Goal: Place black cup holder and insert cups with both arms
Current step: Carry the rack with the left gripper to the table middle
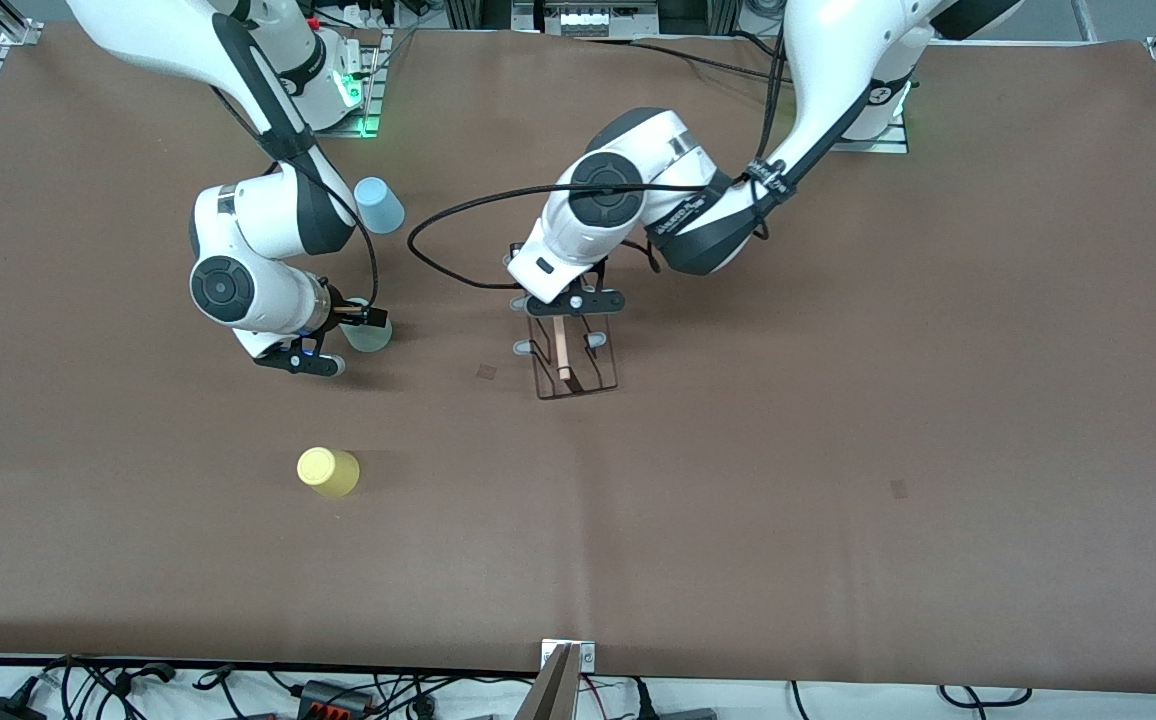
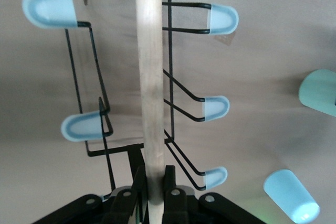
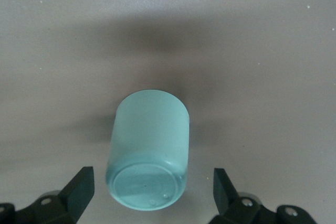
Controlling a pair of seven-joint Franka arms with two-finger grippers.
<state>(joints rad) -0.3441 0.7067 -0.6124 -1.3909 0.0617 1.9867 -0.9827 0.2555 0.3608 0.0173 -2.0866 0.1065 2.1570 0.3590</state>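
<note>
The black cup holder (image 1: 575,358), a wire rack with a pale wooden rod and grey-capped pegs, is at the table's middle. My left gripper (image 1: 566,303) is shut on the rod (image 2: 150,77), with its fingers (image 2: 169,179) pressed on both sides; I cannot tell whether the rack rests on the table. The mint cup (image 1: 371,336) stands base up toward the right arm's end. My right gripper (image 3: 151,190) is open just above it, one finger on each side of the cup (image 3: 149,145) and not touching it. The yellow cup (image 1: 329,472) stands alone, nearer the front camera.
A pale blue cup (image 1: 378,204) stands farther from the front camera than the mint cup, beside the right arm's elbow; it also shows in the left wrist view (image 2: 292,196). A black cable (image 1: 448,215) loops over the table near the left arm. The brown mat (image 1: 838,450) covers the table.
</note>
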